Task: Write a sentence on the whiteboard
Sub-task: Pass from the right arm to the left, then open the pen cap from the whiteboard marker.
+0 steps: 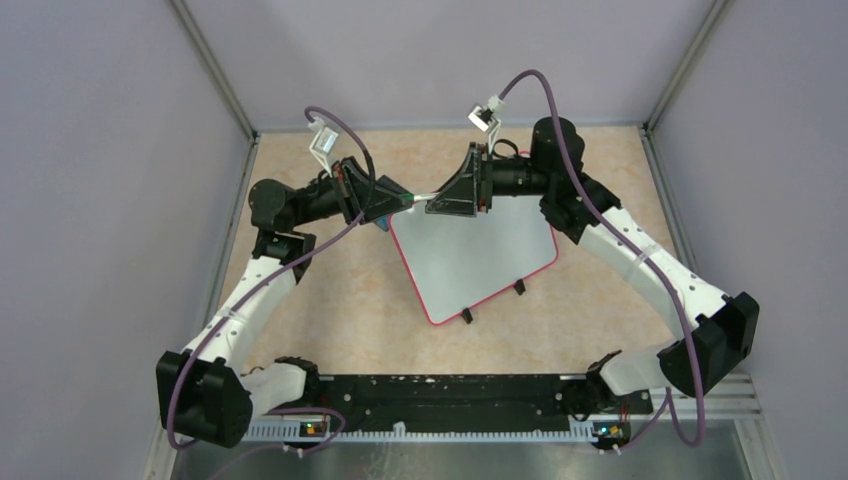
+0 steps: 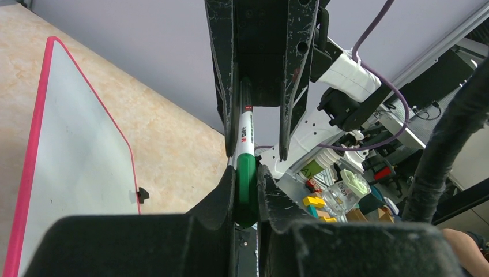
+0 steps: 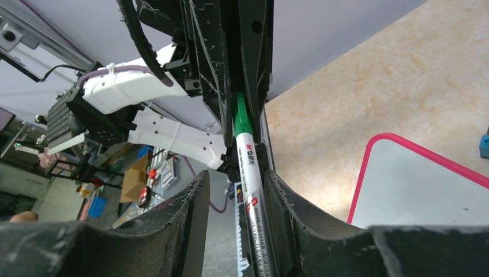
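The whiteboard [image 1: 475, 250], white with a red-pink rim and small black feet, lies tilted on the tan table; it also shows in the left wrist view [image 2: 75, 144] and the right wrist view [image 3: 427, 190]. A white marker with a green cap [image 1: 422, 198] hangs level between both grippers, above the board's far left corner. My left gripper [image 1: 403, 202] is shut on the green cap [image 2: 246, 173]. My right gripper [image 1: 436, 205] is open around the white barrel [image 3: 249, 167]. The barrel rests against one finger, with a gap to the other.
A small blue block [image 1: 383, 223] sits on the table just left of the board's far corner, under my left gripper; it shows at the right edge of the right wrist view [image 3: 484, 147]. Grey walls close in the table on three sides.
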Motion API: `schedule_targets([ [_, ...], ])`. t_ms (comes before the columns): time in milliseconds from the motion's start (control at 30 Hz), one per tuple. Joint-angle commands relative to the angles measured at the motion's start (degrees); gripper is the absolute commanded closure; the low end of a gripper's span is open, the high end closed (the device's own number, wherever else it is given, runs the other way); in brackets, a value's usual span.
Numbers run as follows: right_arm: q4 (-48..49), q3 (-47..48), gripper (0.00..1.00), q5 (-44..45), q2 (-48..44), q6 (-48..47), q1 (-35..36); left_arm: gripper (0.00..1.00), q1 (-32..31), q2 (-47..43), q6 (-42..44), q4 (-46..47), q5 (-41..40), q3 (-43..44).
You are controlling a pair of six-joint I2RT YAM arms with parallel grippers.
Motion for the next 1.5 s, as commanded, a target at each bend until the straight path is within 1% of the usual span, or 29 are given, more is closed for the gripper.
schedule_targets([
  [0, 6.95, 2.39, 0.61, -0.55, -0.47, 3.77, 0.48, 1.0, -0.54, -0.29, 0.24, 1.5, 0.35, 1.22],
  [167, 10.01, 1.81, 0.59, -0.84, 0.28, 6.36, 0.62, 1.0, -0.59, -0.48, 0.12, 1.67, 0.03, 0.96],
  [267, 8.44, 2.13, 0.59, -0.29, 0.62, 5.05, 1.25, 1.0, -0.81, -0.32, 0.6, 0.89, 0.17, 1.42],
  [400, 5.53, 2.28, 0.54, 0.46, 0.52, 2.73, 1.32, 1.0, -0.7, -0.47, -1.14, 3.37, 0.63, 1.07],
  [500, 3.97, 2.21, 0.53, 0.53, 0.14, 1.69, 0.67, 1.0, -0.6, -0.74, -1.72, 4.4, 0.76, 1.18],
  [633, 3.95, 1.84, 0.54, -0.2, -0.64, 1.91, -0.71, 1.0, -0.59, -1.03, -2.51, 5.67, 0.9, 0.86],
  [800, 3.99, 1.41, 0.54, -0.84, -0.93, 2.21, -0.84, 1.0, -0.59, -0.66, -1.61, 4.15, 1.09, 0.98],
  [967, 4.51, 1.38, 0.58, -1.49, -0.96, 2.61, -1.05, 1.0, -0.58, -0.9, -0.29, 2.15, 1.64, 1.09],
  [1067, 4.91, 1.4, 0.59, -1.8, -0.86, 2.9, -1.05, 1.0, -0.59, -1.01, 1.73, -0.48, 1.48, 1.55],
  [1233, 5.57, 0.91, 0.6, -1.98, -0.68, 3.33, -0.77, 1.0, -0.75, -0.49, 2.53, -1.95, 1.09, 1.76],
  [1467, 4.97, 0.95, 0.62, -1.92, 0.0, 2.49, 0.58, 1.0, -1.26, 0.25, 1.75, -1.29, 0.72, 2.28],
])
